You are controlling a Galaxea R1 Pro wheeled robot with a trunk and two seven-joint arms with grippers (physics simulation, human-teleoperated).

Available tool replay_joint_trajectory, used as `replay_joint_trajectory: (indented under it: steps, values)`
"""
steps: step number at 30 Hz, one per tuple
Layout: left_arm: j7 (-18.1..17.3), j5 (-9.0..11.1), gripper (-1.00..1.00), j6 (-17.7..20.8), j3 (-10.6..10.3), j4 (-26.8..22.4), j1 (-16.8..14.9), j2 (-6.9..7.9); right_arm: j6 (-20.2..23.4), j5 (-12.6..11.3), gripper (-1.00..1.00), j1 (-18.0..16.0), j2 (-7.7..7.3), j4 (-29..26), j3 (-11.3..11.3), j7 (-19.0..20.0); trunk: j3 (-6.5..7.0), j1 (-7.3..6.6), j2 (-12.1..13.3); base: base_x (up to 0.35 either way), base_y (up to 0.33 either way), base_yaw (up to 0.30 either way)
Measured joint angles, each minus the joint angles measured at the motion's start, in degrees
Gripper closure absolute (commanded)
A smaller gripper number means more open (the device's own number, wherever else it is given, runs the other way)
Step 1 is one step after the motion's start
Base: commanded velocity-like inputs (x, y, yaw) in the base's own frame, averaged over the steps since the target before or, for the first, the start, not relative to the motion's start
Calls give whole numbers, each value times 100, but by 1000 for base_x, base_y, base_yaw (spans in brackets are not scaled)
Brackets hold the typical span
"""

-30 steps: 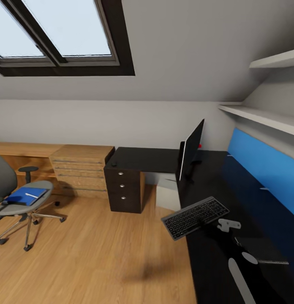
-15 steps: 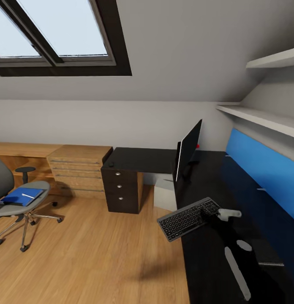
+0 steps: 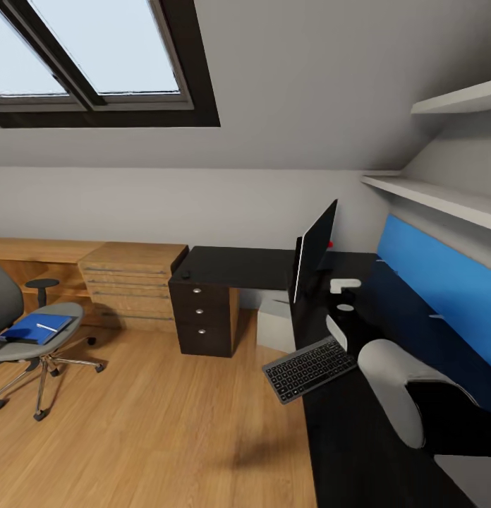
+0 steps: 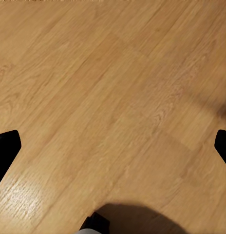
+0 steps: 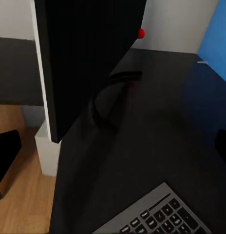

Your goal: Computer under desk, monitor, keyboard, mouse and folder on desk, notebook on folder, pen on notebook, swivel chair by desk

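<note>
The right gripper [image 3: 344, 286] is hovering over the desk [image 3: 358, 451] just right of the monitor [image 3: 312, 248], beyond the keyboard [image 3: 309, 368]; its fingers are standing wide apart, holding nothing. The keyboard is lying at the desk's left edge, its near left corner jutting out over the floor [image 3: 168, 423]. The left gripper's fingers [image 4: 6, 151] are also spread, pointing down at bare planks. The computer [image 3: 275, 323] is sitting under the desk. Far left, the swivel chair [image 3: 34, 331] is carrying the folder [image 3: 35, 329], with the pen [image 3: 46, 327] lying on top. The mouse [image 3: 185, 274] is resting on the desk's far wing.
</note>
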Motion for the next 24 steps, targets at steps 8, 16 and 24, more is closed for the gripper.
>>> replay_joint_trajectory:
  steps: [8,16,24]
  values:
    - [0,-8,-100,-5,-7,0,0,-1,-711,25,-100,-177,155,1400,-54,20,-1,-3,0,142,0,0]
    - [-2,-9,-100,-5,-8,0,-1,0,-833,-74,-100,46,132,1503,-52,21,0,-1,0,200,0,0]
    - [-9,-9,-100,-5,-8,0,1,0,-1038,-94,-100,71,116,1512,-53,5,-10,0,0,16,0,0]
